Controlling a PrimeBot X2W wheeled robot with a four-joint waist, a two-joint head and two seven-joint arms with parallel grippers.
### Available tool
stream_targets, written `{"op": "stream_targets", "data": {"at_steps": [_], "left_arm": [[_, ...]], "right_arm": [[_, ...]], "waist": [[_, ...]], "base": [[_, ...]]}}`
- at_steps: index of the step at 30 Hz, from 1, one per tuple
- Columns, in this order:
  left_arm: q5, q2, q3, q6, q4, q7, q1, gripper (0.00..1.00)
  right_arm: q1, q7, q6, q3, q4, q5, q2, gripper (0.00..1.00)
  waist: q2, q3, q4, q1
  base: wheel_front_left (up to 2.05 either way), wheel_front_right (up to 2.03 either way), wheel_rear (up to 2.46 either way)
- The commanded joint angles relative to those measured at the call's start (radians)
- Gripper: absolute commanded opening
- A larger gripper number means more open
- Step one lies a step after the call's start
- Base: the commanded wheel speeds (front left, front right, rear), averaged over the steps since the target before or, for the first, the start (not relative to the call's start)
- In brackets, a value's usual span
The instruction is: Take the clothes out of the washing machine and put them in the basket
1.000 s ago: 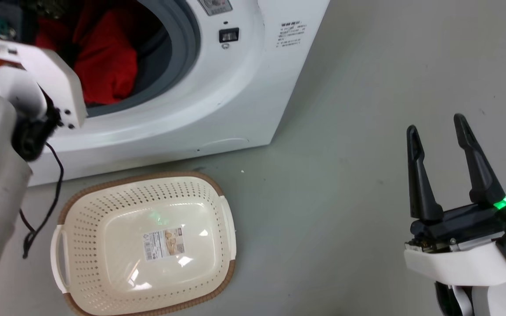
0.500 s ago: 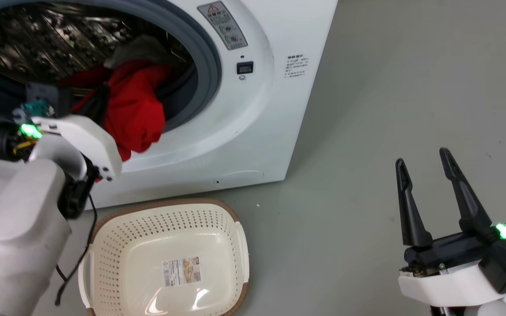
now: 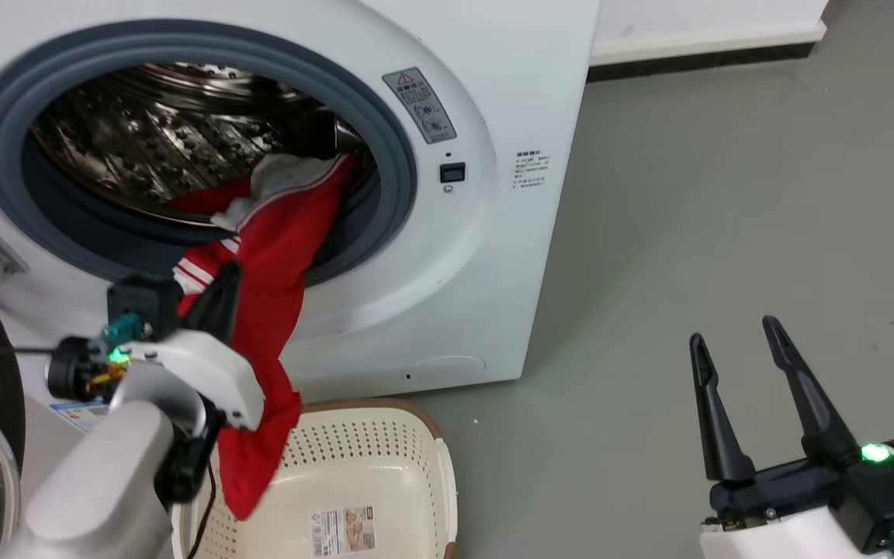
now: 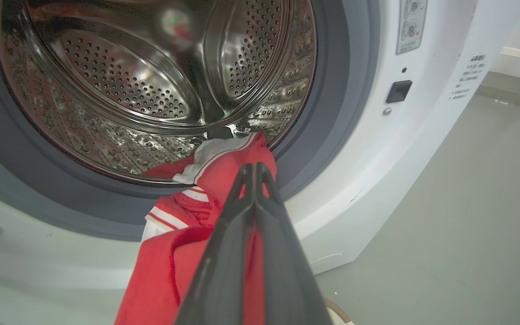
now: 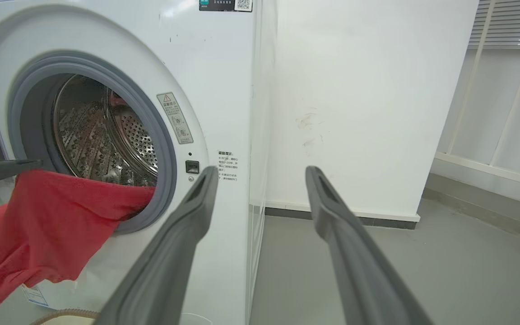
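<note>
The left gripper [image 4: 254, 168] is clamping soft red clothes [image 3: 276, 256] draping from the perforated drum [image 4: 120, 90] of the washing machine [image 3: 493, 256], perhaps touching the cropped basket [image 3: 385, 466], while the right gripper [image 3: 732, 329] is holding its 2 fingers [image 3: 802, 388] apart.

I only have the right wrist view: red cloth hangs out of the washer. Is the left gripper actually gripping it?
Observer: Yes, the left wrist view shows the left gripper shut on the clothes, fingers pressed together.
Operator: Where's the basket?
Observer: The basket is on the floor right before the washing machine, below the cloth's hanging end.
Operator: All out of the drum?
Observer: No, the white-trimmed upper end lies across the grey door ring.
</note>
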Motion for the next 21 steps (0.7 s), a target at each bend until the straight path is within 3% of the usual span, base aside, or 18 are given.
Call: {"op": "stream_targets", "data": {"at_steps": [1, 8, 21], "left_arm": [[-0.007, -0.004, -0.008, 0.010, -0.025, -0.006, 0.041, 0.00], [-0.011, 0.008, -0.041, 0.060, -0.122, -0.002, 0.193, 0.00], [-0.038, -0.013, -0.053, 0.046, -0.055, -0.007, 0.225, 0.00]], "right_arm": [[0.017, -0.002, 0.000, 0.003, 0.003, -0.010, 0.000, 1.00], [0.050, -0.002, 0.000, 0.007, 0.015, -0.014, 0.000, 1.00], [0.000, -0.002, 0.000, 0.020, 0.006, -0.017, 0.000, 1.00]], "waist": [[0.0000, -0.023, 0.005, 0.0003], [0.0000, -0.066, 0.004, 0.0003], [0.0000, 0.018, -0.038, 0.0003]], "base": [[0.00, 0.00, 0.00], [0.00, 0.00, 0.00], [0.00, 0.00, 0.00]]}}
